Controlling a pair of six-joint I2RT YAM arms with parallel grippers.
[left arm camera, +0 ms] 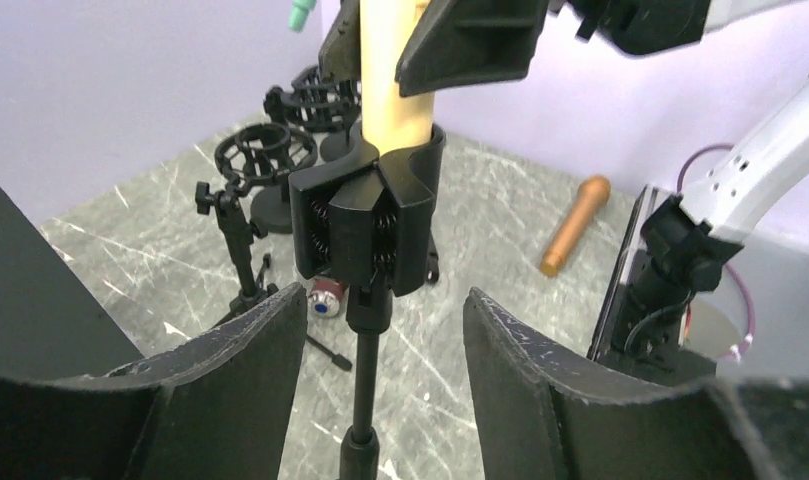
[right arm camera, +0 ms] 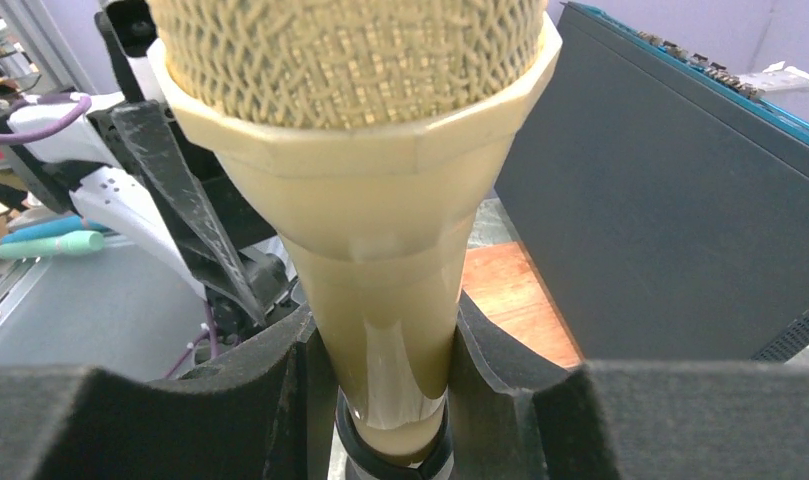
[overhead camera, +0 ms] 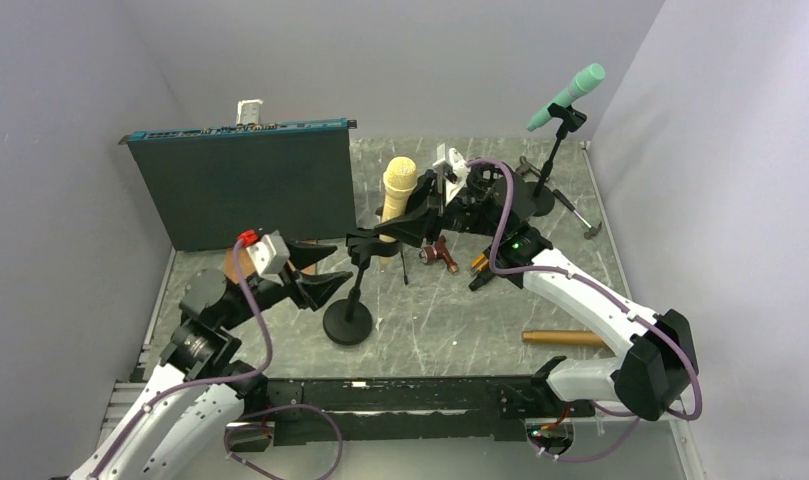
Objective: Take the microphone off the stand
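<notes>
A cream microphone sits tilted in the black clip of a stand with a round base. My right gripper is shut on the microphone's handle just above the clip; in the right wrist view both pads press the cream handle. My left gripper is open, its fingers pointing at the stand pole from the left, just short of it, not touching it. The microphone rises out of the clip in the left wrist view.
A dark panel stands at the back left. A teal microphone sits on another stand at the back right. An orange microphone lies on the table at the right. Shock-mount stands and small tools lie behind.
</notes>
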